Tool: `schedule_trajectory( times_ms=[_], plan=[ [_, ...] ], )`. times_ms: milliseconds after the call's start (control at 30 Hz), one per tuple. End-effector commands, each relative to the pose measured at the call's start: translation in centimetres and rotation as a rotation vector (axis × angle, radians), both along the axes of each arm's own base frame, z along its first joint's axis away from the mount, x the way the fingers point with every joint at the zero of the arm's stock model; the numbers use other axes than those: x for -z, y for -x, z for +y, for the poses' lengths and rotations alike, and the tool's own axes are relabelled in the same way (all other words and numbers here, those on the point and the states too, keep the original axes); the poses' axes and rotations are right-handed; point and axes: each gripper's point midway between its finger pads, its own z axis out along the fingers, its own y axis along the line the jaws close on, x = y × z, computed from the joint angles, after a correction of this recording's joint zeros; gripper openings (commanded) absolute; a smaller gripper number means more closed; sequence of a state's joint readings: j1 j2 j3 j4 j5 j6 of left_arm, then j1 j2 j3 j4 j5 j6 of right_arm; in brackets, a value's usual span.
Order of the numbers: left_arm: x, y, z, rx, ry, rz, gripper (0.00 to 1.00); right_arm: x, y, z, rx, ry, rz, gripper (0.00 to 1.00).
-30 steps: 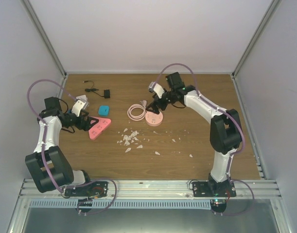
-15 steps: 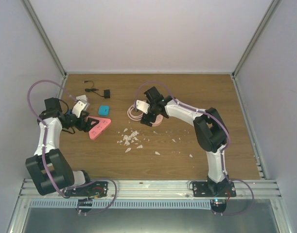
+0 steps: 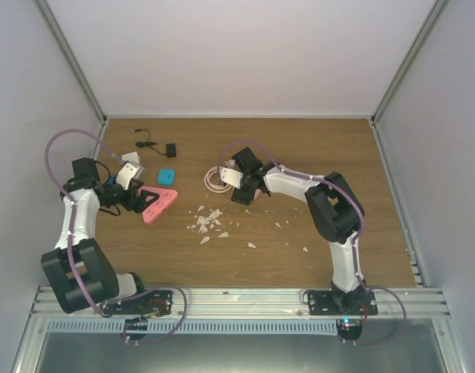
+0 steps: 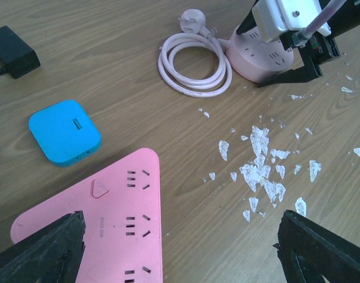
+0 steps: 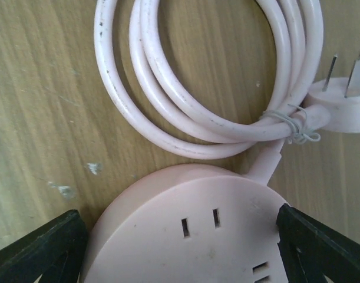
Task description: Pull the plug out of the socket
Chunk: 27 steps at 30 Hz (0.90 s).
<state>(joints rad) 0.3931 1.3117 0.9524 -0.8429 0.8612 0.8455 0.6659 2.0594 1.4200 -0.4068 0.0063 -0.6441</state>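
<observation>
Near the middle of the table, white flakes [image 4: 262, 177] are scattered just right of the socket [image 4: 112, 227]. The socket is laid flat on the wood, one corner pointed away from the left gripper [image 4: 180, 253]. The left jaws are spread wide over the socket's broad end, with nothing held. That end is cut off by the left wrist view's lower edge, and there is no contact between finger and socket. Just beyond the socket a blue square box [image 4: 65, 132] is seen. Well right of the socket, the right gripper [image 5: 180, 247] is set over a round pink strip [image 5: 168, 206], jaws wide open on either side, nothing gripped. A coiled pink cable [image 4: 194, 88] is laid beside that strip, its plug [image 5: 344, 112] loose on the wood. Beyond the blue box, a black adapter [image 4: 13, 52] is partly cropped.
</observation>
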Motion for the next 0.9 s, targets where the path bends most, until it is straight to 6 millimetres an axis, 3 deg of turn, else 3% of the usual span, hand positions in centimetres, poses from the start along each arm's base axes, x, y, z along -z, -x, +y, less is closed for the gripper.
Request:
schedule_trajectory(
  times_ms=[0, 167, 500, 867],
  plan=[
    [-1.3, 0.2, -0.7, 0.021, 0.018, -0.043, 0.89, 1.1, -1.1, -3.4, 0.055, 0.042, 0.006, 0.85],
    [-1.6, 0.1, -0.8, 0.022, 0.029, -0.048, 0.89, 1.7, -2.5, -7.1, 0.128, 0.036, 0.037, 0.77],
    [-2.3, -0.4, -0.8, 0.02, 0.041, -0.052, 0.89, 2.9, -5.3, -14.9, 0.301, -0.016, 0.118, 0.69],
    [-2.6, -0.5, -0.8, 0.021, 0.034, -0.059, 0.89, 3.6, -6.4, -26.3, 0.509, -0.045, 0.188, 0.59]
  ],
)
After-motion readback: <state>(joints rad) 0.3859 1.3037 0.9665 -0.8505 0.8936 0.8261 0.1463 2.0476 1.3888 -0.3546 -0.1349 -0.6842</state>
